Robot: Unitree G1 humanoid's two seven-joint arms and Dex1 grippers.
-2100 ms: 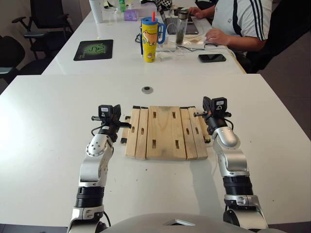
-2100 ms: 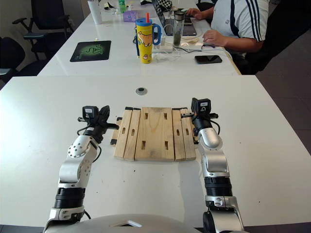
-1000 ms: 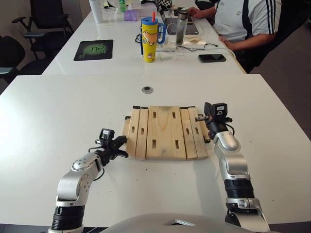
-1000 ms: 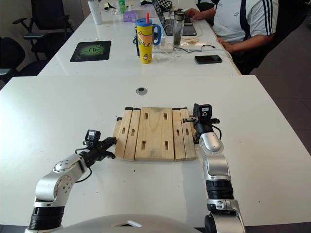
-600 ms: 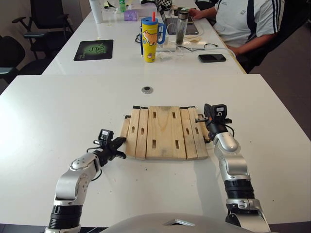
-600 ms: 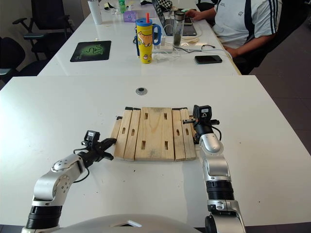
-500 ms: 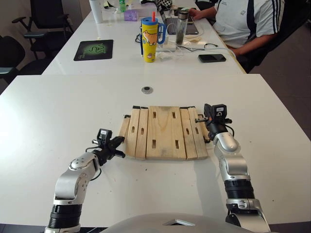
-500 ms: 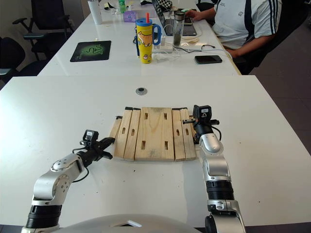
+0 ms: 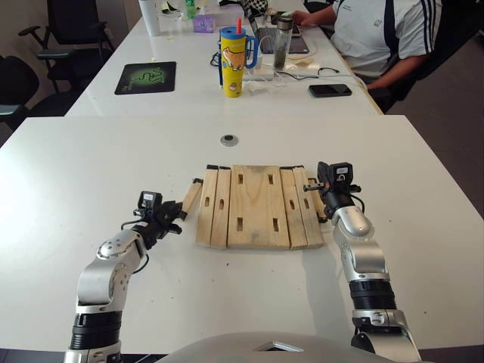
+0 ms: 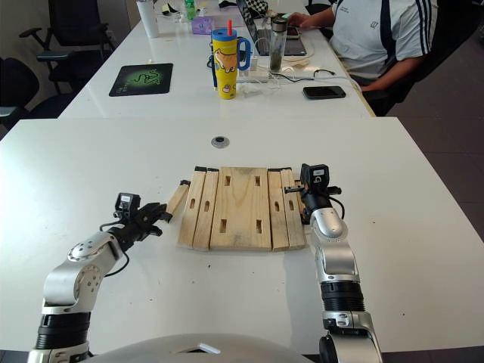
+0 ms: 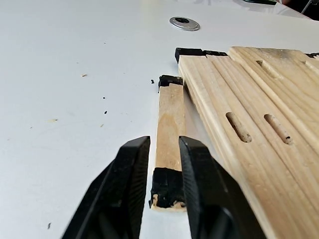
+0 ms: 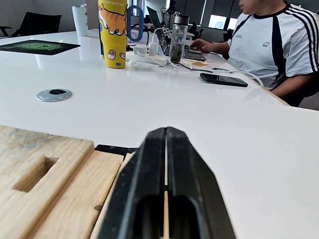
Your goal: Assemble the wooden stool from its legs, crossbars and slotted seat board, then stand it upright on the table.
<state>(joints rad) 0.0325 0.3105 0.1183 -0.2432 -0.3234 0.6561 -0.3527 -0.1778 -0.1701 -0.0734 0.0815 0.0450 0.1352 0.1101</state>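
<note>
The wide slotted seat board lies flat mid-table, with narrower slotted pieces against its left and right sides. A short wooden bar with black ends lies slanted just left of them. My left gripper is low on the table, shut on the bar's near black end; one finger sits on each side of it. At the far right corner of the pieces, my right gripper hovers with its fingers pressed together and nothing between them.
A round metal grommet is set in the table behind the boards. The table beyond carries a yellow cup, a dark mat and a phone. Bare white table spreads left, right and in front.
My left arm has swung left and taken the bar's near end with it. The bar has left the boards' side and now lies slanted. The right arm has stayed put.
</note>
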